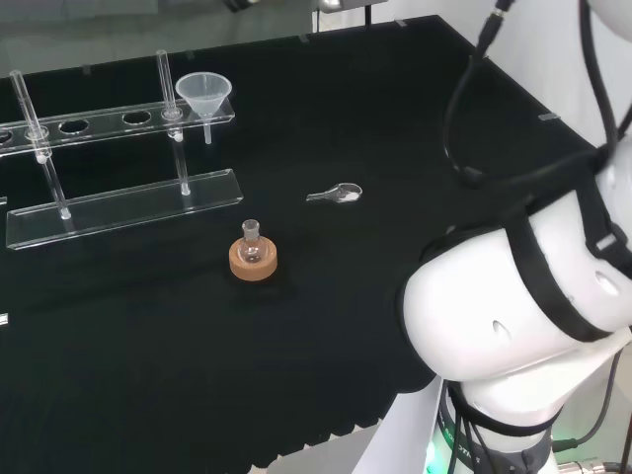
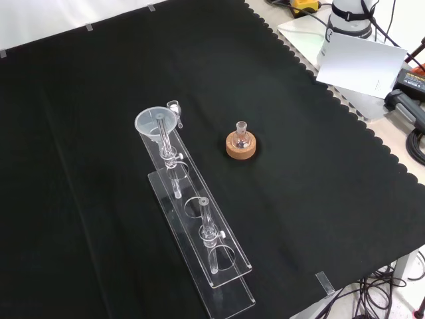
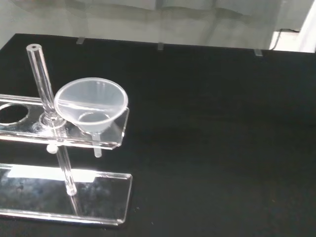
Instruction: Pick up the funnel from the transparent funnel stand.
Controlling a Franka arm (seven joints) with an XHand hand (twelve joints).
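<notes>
The worktop [image 1: 326, 326], draped in black cloth with a scalloped edge, carries everything here, and the arm's white links [image 1: 533, 296] bulk large at the right of the head view. The biggest piece on the cloth is the transparent funnel stand [image 2: 199, 262], a long clear base plate with two upright clear rods holding a raised shelf pierced by round holes; this stand serves as the landmark for the rest. The funnel [image 1: 203, 96], a pale translucent cone, sits in the end hole of the stand's upper shelf, at the shelf's right end in the head view and at its far end in the front view, with its stem hanging straight down through the hole and ending above the base plate. In the wrist view the funnel [image 3: 92, 104] rests upright beside one of the rods [image 3: 40, 74], its rim just clear of it. A small round-bottom flask [image 2: 241, 138] stands upright on a cork ring [image 2: 240, 148], apart from the stand, to its right in the front view. A small shiny spoon-like object [image 1: 337, 194] lies on the cloth to the right of the stand in the head view, well apart from the funnel. Whether the robot hand is released, clenched or grasping anything, I cannot tell.
</notes>
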